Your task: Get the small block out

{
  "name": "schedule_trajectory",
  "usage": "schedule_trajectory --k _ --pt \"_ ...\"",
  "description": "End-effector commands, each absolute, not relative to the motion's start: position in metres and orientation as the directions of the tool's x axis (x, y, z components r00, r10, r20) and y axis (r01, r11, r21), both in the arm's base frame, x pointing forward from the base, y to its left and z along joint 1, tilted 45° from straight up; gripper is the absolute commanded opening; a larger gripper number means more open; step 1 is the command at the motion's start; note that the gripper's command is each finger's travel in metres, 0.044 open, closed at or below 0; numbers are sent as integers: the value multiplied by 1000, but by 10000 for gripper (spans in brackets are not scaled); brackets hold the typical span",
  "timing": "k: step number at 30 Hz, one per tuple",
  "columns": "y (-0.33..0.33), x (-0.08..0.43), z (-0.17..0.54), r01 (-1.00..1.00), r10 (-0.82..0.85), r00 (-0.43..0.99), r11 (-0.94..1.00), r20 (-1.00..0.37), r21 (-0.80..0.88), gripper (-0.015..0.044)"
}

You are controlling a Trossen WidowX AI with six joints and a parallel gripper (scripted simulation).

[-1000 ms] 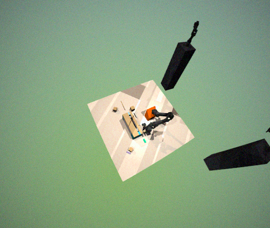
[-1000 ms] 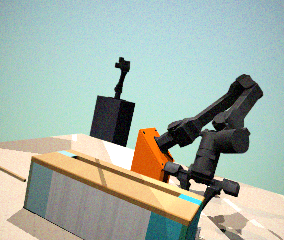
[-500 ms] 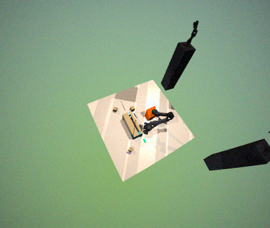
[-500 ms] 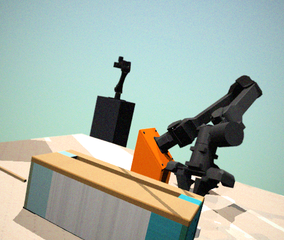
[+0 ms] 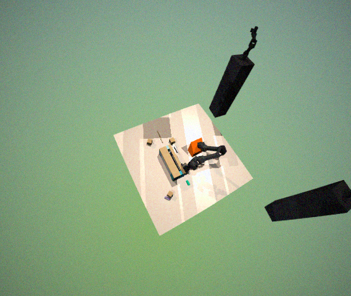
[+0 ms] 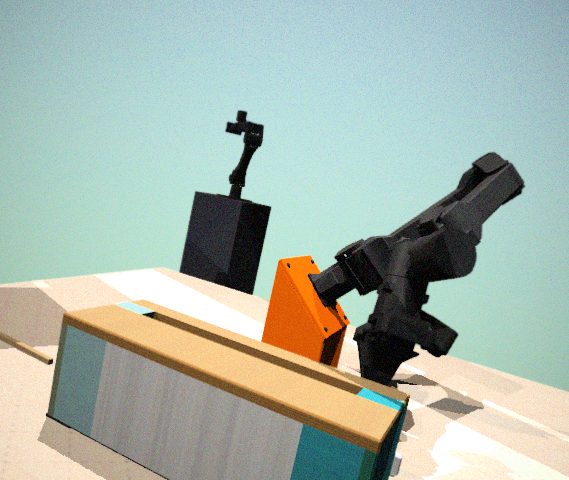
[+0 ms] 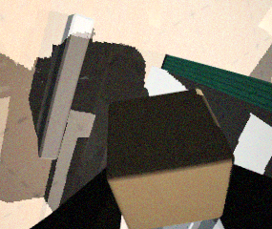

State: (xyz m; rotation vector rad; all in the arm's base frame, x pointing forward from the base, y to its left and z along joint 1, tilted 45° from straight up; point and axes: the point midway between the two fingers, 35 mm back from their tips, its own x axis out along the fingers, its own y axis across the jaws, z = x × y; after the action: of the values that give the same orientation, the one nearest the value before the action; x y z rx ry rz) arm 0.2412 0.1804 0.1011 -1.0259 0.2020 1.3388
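Note:
The long box [image 5: 168,161] [image 6: 222,361] has a tan top with a slot and teal ends; its shelf cannot be made out. A small green block [image 5: 187,182] lies on the table just outside the box's lower end in the top view. My gripper [image 5: 185,169] [image 6: 381,374] [image 7: 171,191] is low beside the box's near-arm side and is shut on a tan block-shaped piece [image 7: 174,196]. That piece's dark upper face and lit side fill the lower middle of the wrist view; whatever is beneath it is hidden. The fingertips are partly hidden behind the box in the exterior view.
A pale bar [image 5: 175,148] [image 7: 66,95] lies on the table beside the box. Tan blocks [image 5: 149,142] [image 5: 172,140] stand past its far end, near a thin stick [image 5: 160,137] [image 6: 13,342]. Another tan block [image 5: 169,193] has a purple piece beside it. The orange base [image 5: 194,148] [image 6: 289,310] stands nearby.

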Motion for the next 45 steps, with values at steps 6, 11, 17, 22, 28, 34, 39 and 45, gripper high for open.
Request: schedule_trajectory --k 6,11,17,22,28,34,39,45 --pt "171 239 101 -959 708 271 142 -652 -245 0" --pt "166 238 101 -958 713 266 273 -649 -92 0" --pt "160 237 101 -905 718 260 414 -645 96 0" --pt "156 236 102 -822 724 256 512 -641 250 0" --pt "150 234 102 -678 731 252 601 -634 422 0" --pt "145 233 103 -496 738 249 654 -627 572 0" --pt "141 232 104 -321 744 247 667 -620 672 0" --pt "136 230 105 -95 752 246 646 -611 757 0"
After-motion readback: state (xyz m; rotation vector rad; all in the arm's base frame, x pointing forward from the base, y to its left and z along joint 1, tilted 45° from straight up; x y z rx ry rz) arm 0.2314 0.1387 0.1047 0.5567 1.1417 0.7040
